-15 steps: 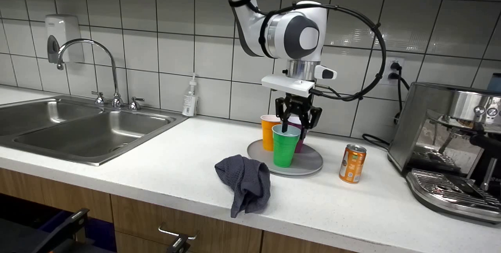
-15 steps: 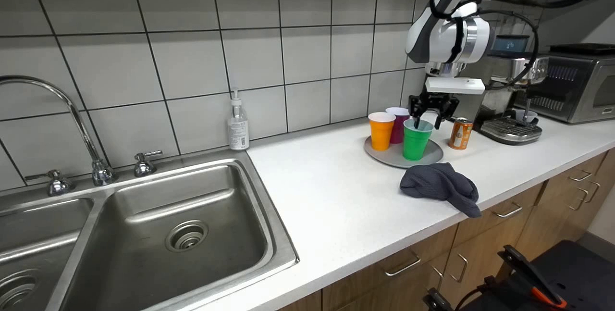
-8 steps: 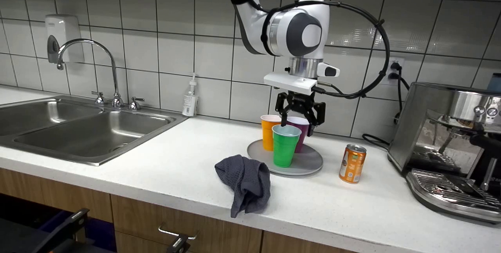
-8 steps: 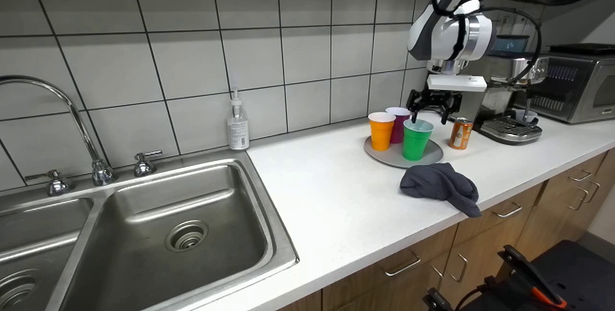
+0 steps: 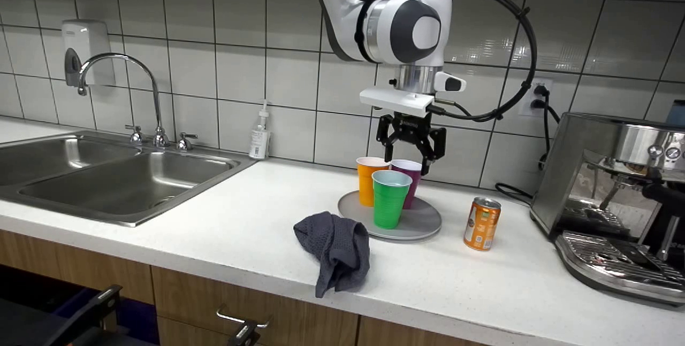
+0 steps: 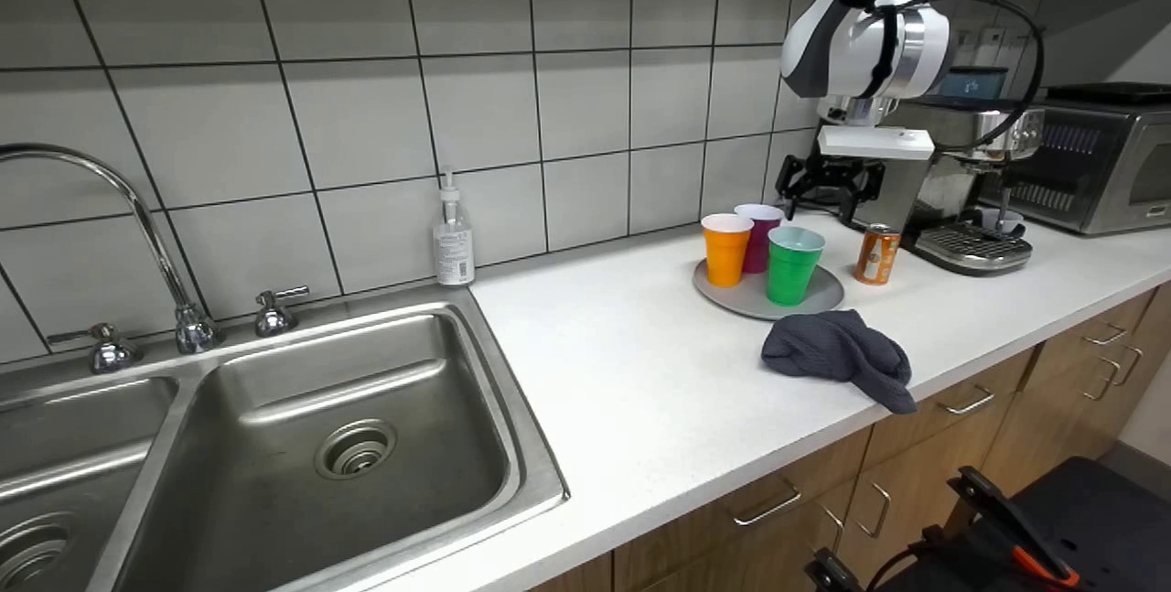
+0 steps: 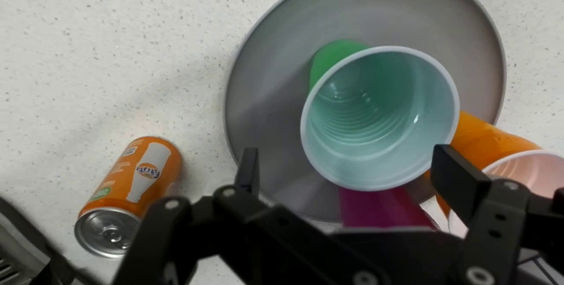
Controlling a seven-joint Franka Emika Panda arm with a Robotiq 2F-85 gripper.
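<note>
My gripper [image 5: 406, 163] is open and empty, pointing down just above the cups; it also shows in an exterior view [image 6: 820, 215] and the wrist view [image 7: 343, 164]. A green cup [image 5: 389, 204] stands upright on a round grey plate [image 5: 423, 225], nearest the counter's front. An orange cup [image 5: 366, 188] and a purple cup [image 5: 411, 188] stand behind it on the same plate. In the wrist view the green cup [image 7: 381, 117] lies between and beyond the fingertips. The purple cup [image 7: 381, 208] is partly hidden by the gripper. The right finger overlaps the orange cup [image 7: 489, 142] in view.
An orange soda can [image 5: 482, 224] stands right of the plate. A dark grey cloth [image 5: 338, 252] lies crumpled in front and left of the plate. A coffee machine [image 5: 626, 185] stands at the right, a soap bottle [image 5: 260, 135] and a steel sink [image 5: 134, 180] at the left. The tiled wall is behind.
My gripper has risen from the green cup, where one finger was inside its rim. The cups, plate, can and cloth have not moved.
</note>
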